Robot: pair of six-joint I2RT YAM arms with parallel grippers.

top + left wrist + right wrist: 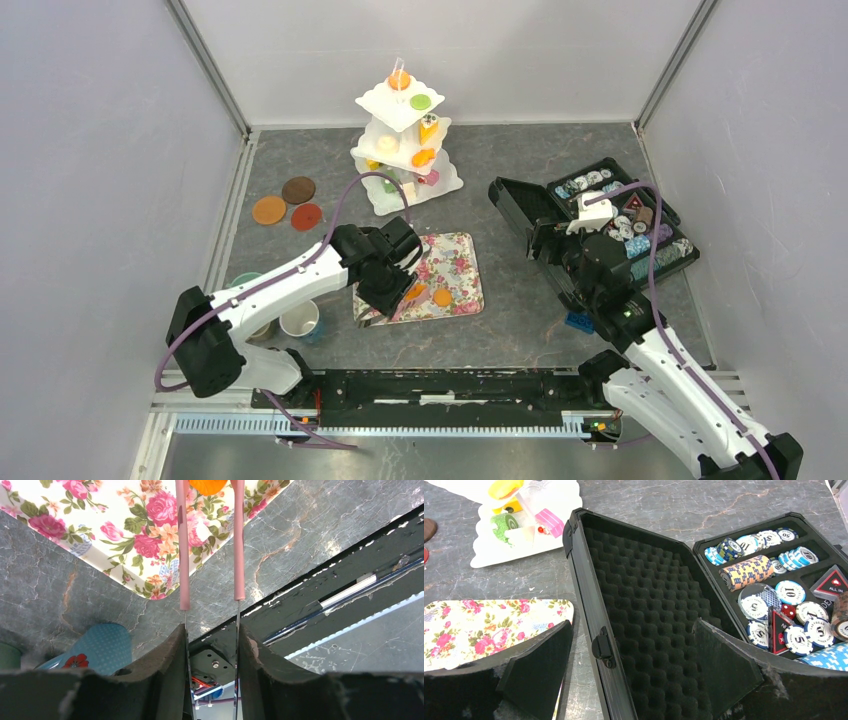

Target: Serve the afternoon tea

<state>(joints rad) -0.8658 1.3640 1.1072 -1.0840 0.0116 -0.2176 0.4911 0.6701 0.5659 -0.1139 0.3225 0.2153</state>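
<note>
Gripping tongs [183, 555], left hand [212, 640]; orange biscuit [207, 485] between tips.

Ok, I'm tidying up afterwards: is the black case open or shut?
Open. The black case has its foam-lined lid lying back, and the poker chips inside are exposed.

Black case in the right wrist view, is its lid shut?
No, the black case lies open, its foam-lined lid folded back and poker chips showing in the tray.
</note>
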